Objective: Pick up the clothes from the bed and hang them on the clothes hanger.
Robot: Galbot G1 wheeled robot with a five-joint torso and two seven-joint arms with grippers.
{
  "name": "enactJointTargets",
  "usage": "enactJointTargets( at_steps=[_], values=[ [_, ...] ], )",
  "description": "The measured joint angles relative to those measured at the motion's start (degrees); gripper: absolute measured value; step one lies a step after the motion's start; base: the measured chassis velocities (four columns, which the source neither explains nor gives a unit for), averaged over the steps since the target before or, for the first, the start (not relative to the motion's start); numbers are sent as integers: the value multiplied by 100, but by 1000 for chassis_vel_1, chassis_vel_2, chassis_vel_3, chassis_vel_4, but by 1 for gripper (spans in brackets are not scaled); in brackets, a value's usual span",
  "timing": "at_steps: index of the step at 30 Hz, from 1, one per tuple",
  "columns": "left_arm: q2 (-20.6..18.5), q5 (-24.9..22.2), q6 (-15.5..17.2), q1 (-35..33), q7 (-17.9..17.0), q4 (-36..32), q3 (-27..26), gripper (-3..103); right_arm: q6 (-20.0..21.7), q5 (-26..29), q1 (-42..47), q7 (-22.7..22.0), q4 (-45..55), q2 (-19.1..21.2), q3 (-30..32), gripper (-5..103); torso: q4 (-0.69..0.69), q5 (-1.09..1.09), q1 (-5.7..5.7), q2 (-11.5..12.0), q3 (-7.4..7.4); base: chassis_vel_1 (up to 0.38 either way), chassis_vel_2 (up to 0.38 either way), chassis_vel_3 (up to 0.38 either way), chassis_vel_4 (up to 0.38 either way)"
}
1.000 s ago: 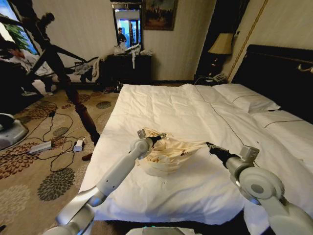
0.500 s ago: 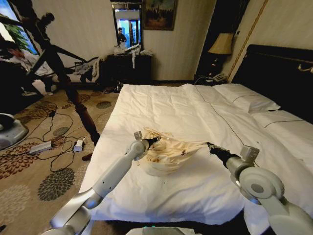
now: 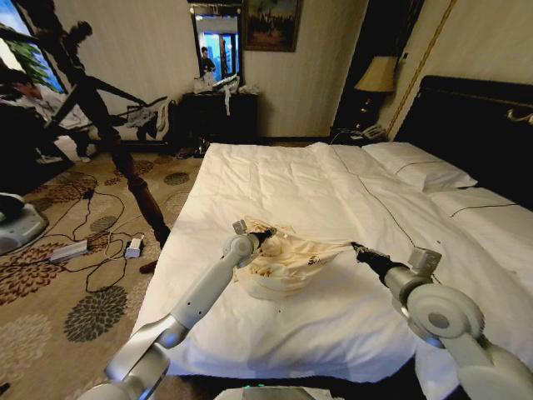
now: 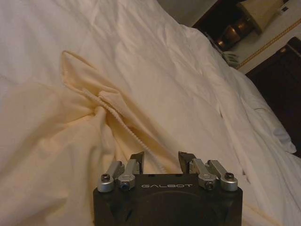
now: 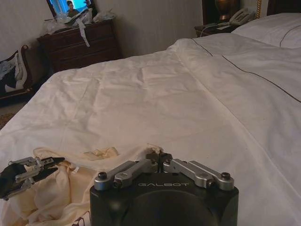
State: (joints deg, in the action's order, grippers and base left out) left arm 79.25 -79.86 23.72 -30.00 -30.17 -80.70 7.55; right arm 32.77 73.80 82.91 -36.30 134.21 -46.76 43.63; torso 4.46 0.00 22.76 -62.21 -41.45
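Observation:
The clothes, a cream long-sleeved top (image 3: 287,260), lie bunched on the white duvet of the bed (image 3: 275,175) near its foot. My left gripper (image 3: 265,237) is at the top's left end. In the left wrist view it (image 4: 161,159) stands open, with a hemmed fold of the top (image 4: 56,141) running between its fingers. At the top's right end my right gripper (image 3: 358,248) is shut on a pinch of fabric, as the right wrist view (image 5: 157,157) shows. That view also holds the top (image 5: 51,188) and the left gripper (image 5: 56,162). The clothes hanger is the dark wooden stand at the left.
Pillows (image 3: 420,167) and a black headboard (image 3: 475,125) lie at the right. On the patterned carpet to the left are cables with a power strip (image 3: 71,250) and the clothes hanger's dark wooden leg (image 3: 137,187). A dresser (image 3: 221,117) stands by the far wall.
My left arm swayed slightly to the left and came back. The top and the right gripper stay where they were.

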Motion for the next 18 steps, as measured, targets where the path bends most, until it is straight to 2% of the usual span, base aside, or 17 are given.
enactJointTargets(
  at_steps=[18],
  values=[
    [126,-120,109,200,-51,467,-45,42,0,214,-52,-89,16,-11,65,0,0,0,0,0,0,0,0,0,0]
  ],
)
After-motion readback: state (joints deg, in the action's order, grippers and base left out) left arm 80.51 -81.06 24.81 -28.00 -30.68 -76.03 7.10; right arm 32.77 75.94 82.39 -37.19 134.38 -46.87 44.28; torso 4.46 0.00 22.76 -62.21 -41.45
